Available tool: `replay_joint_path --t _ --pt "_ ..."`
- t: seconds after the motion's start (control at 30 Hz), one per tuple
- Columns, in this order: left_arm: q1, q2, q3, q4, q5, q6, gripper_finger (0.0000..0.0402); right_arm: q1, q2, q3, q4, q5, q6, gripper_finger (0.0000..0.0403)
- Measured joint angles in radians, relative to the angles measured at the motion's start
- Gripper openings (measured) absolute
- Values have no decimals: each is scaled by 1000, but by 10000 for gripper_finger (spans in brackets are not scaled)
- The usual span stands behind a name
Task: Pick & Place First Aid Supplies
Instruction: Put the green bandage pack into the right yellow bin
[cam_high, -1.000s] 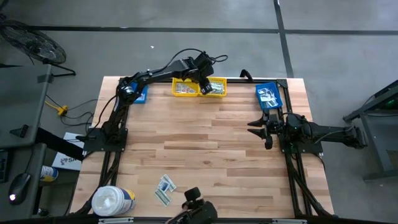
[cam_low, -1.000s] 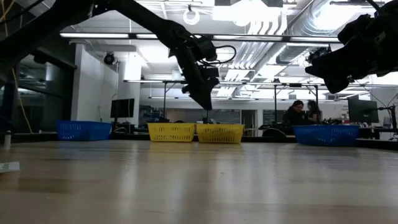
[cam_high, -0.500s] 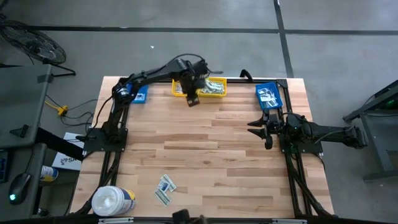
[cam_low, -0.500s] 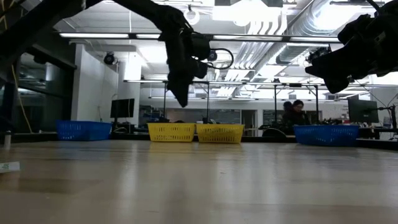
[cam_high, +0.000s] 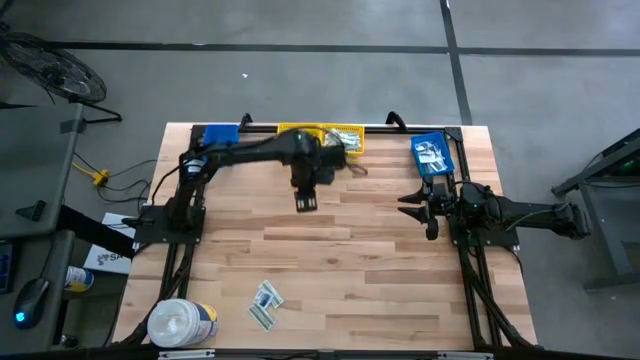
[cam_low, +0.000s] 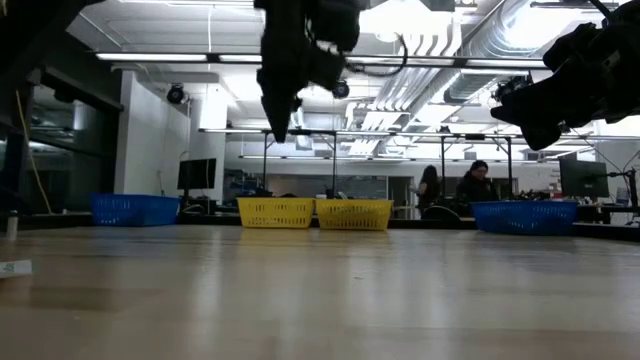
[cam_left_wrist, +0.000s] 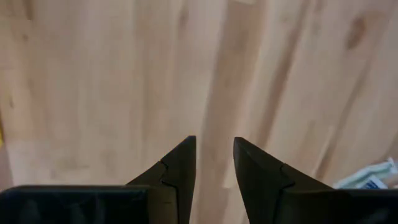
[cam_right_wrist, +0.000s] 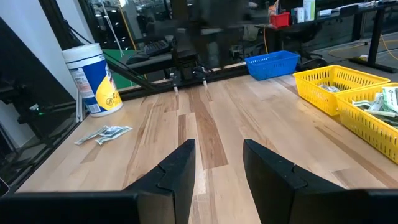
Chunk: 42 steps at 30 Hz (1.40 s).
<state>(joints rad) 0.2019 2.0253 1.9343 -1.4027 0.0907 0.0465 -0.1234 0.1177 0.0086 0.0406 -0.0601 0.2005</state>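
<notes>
Two arms, high view: left tool (cam_high: 305, 200) hangs over bare worktop (cam_high: 350, 260), toward 12 o'clock of centre, just in front of the yellow bins (cam_high: 322, 138); right tool (cam_high: 412, 210) waits at 3 o'clock beside the right blue bin (cam_high: 433, 156).
Supplies, high view: a few first aid packets (cam_high: 265, 303) lie flat on the worktop at 7 o'clock, near the white tub (cam_high: 180, 322); more packets fill the yellow bins and the right blue bin. A second blue bin (cam_high: 220, 134) sits at 11 o'clock.
Low view: left tool (cam_low: 279, 130) hangs high above the worktop, tip pointing down; yellow bins (cam_low: 315, 213) and both blue bins stand along the far edge. Right arm shows at the upper right. People (cam_low: 478, 185) stand in the room behind.
Left wrist view: left tool (cam_left_wrist: 213, 149) has its fingers (cam_left_wrist: 182, 168) parted a little, nothing between them, bare wood below; a packet edge (cam_left_wrist: 370, 177) shows at the frame's border.
Right wrist view: right tool (cam_right_wrist: 216, 155) is released, fingers apart and empty; the loose packets (cam_right_wrist: 104, 134) lie beside the tub (cam_right_wrist: 92, 78) across the worktop.
</notes>
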Motion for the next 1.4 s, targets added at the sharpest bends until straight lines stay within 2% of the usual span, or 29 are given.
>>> replay_joint_path --t 0.13,0.27,0.43,0.6,0.87,0.97,1.07,1.17,1.4 --pt "-97 -31 -4 -23 -27 -59 108 0 0 0 0 0 0 129" --pt "-189 -89 -71 0 -62 -131 108 0 0 0 0 0 0 129" --pt "-295 -180 -222 43 -126 -252 108 0 0 0 0 0 0 129" --pt "-402 -286 -427 140 -126 -333 108 0 0 0 0 0 0 129" --pt "-576 -408 -732 386 -13 -422 108 0 0 0 -1 0 0 129" --pt "-630 -407 -797 484 55 -421 108 0 0 0 0 0 0 129" --pt "-672 -402 -834 542 60 -437 108 0 -1 0 0 0 0 129" --pt "-697 -399 -864 583 34 -478 108 0 0 0 0 0 0 129" --pt "-771 -399 -884 661 -131 -501 107 0 0 0 -1 0 0 129"
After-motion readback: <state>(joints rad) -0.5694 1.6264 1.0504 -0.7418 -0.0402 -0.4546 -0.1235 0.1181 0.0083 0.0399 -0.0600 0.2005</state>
